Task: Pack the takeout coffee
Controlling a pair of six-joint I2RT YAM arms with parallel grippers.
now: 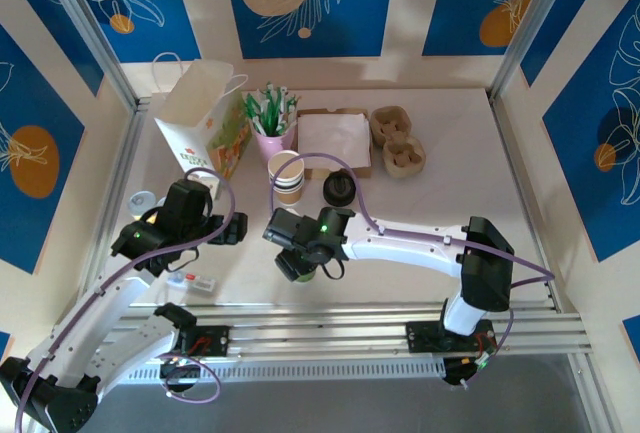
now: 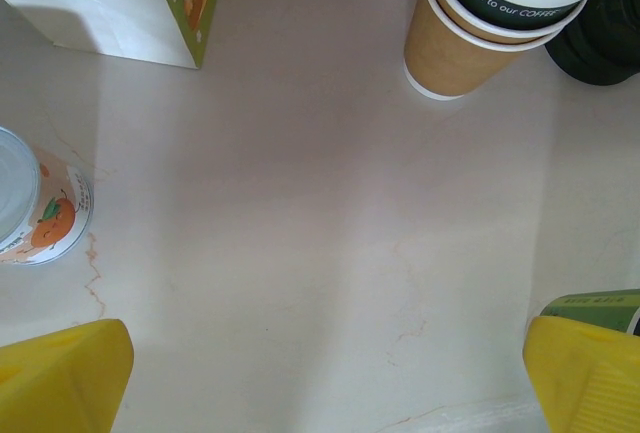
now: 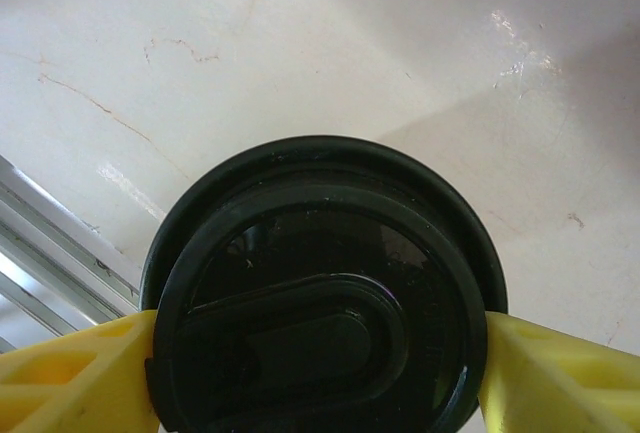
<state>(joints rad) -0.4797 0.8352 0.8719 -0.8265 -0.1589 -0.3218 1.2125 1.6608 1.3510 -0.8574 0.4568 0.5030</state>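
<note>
The takeout coffee [image 3: 320, 283] fills the right wrist view from above, its round black lid between my right gripper's [image 3: 320, 378] yellow fingers [image 3: 75, 373], which are closing on the cup from both sides. From the top camera, the right gripper [image 1: 300, 261] stands over the cup near the table's front middle, with a sliver of dark green [image 1: 306, 276] showing beneath it. My left gripper [image 1: 236, 229] hovers open just to the left, nothing between its fingers [image 2: 60, 378]. The cup's green side [image 2: 600, 305] peeks in at the right edge of the left wrist view. The paper bag [image 1: 205, 118] stands open at the back left.
A stack of lidless beige cups [image 1: 287, 175] and a pile of black lids [image 1: 340, 189] sit just behind the grippers. A pink cup of stirrers [image 1: 275, 139], a napkin tray [image 1: 333, 141] and cup carriers [image 1: 397, 141] line the back. A small can [image 1: 142, 200] stands at left.
</note>
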